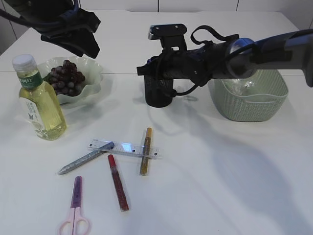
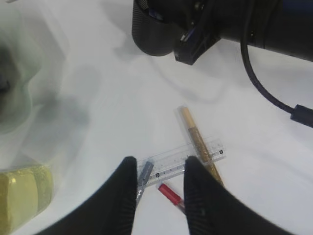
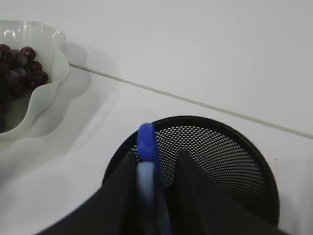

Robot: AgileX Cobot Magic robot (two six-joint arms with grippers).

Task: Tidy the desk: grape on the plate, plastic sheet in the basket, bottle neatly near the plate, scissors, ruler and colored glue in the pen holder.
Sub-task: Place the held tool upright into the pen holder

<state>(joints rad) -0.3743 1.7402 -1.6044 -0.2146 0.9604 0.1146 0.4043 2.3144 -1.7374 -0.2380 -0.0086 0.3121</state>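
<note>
A: From the exterior view, what's done?

B: Grapes (image 1: 65,77) sit in the wavy white plate (image 1: 93,87), the bottle (image 1: 39,104) of yellow liquid stands just beside it, and something clear lies in the woven green basket (image 1: 249,100), probably the sheet. Left on the table: clear ruler (image 1: 123,148), silver glue (image 1: 84,158), gold glue (image 1: 145,151), red glue (image 1: 118,182), and pink scissors (image 1: 75,209). The right gripper (image 1: 146,69) hangs over the black holder (image 1: 159,92).

A: And the left wrist view?

B: The left gripper (image 2: 160,176) hovers above the ruler with its jaws apart and nothing between them. Gold glue lies across the ruler (image 2: 182,159); silver and red tips show below.

A: The right wrist view?

B: A blue glue stick (image 3: 149,166), smooth and rounded at the tip, stands between the right fingers (image 3: 188,191) over the mesh holder's mouth. Gripped or just let go, I can't tell. My guess: roughly half done, with five loose pieces remaining.
</note>
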